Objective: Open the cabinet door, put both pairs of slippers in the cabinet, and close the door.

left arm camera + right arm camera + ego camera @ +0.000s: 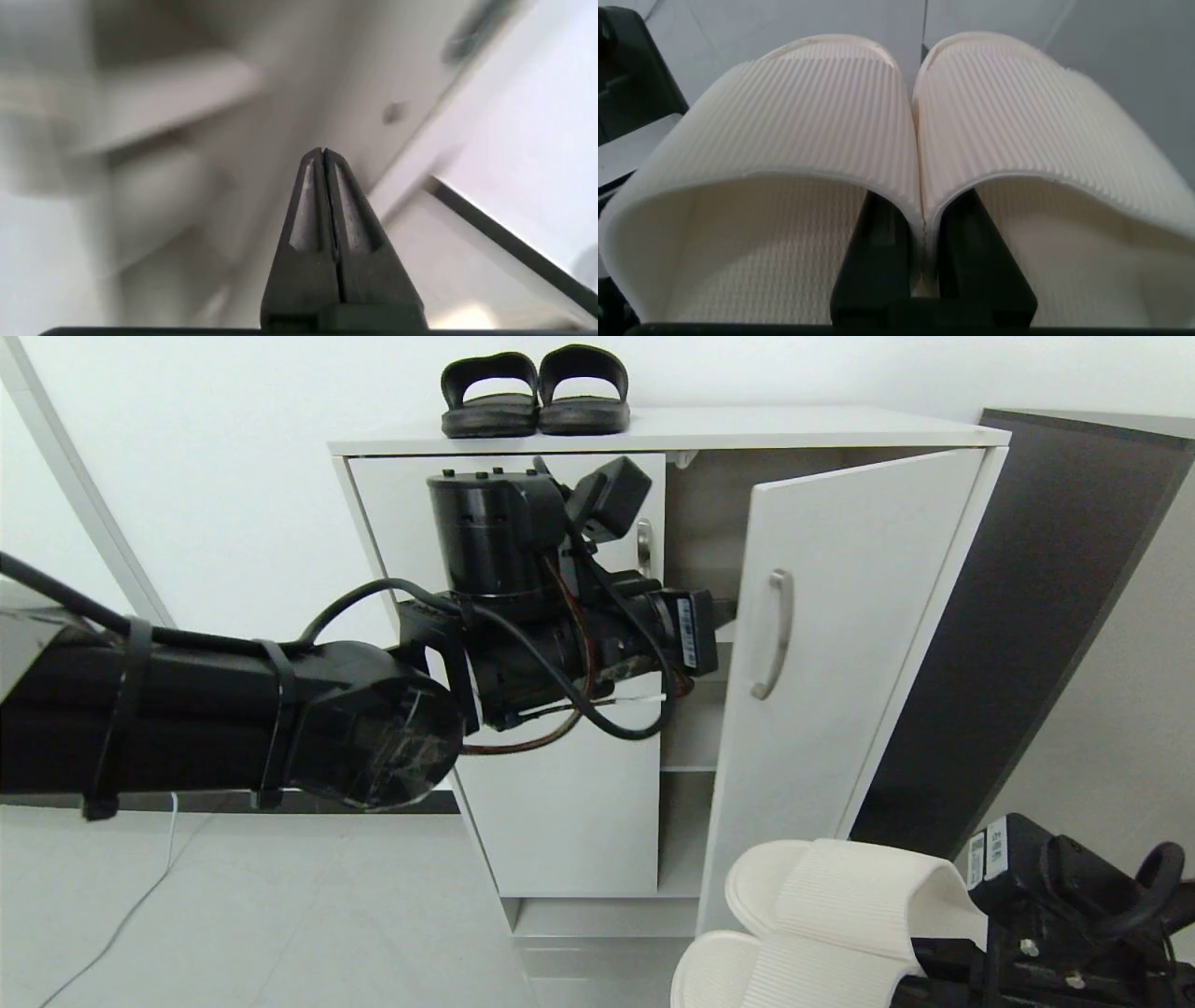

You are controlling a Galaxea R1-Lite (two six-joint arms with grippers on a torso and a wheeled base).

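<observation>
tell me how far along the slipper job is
Done: the right cabinet door stands open. In hand: the right gripper pinches the white slippers by their straps, low before the cabinet; the left gripper, shut and empty, is at the opening. Left: both pairs go inside, the black slippers sit on top, then close the door.

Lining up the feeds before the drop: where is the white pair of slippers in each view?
Head view: white slippers at bottom right, below the open door.
Left wrist view: faces the cabinet, away from them.
Right wrist view: white slippers central, side by side.
Shared landmark: the right end effector clamping them, head and right wrist views.
</observation>
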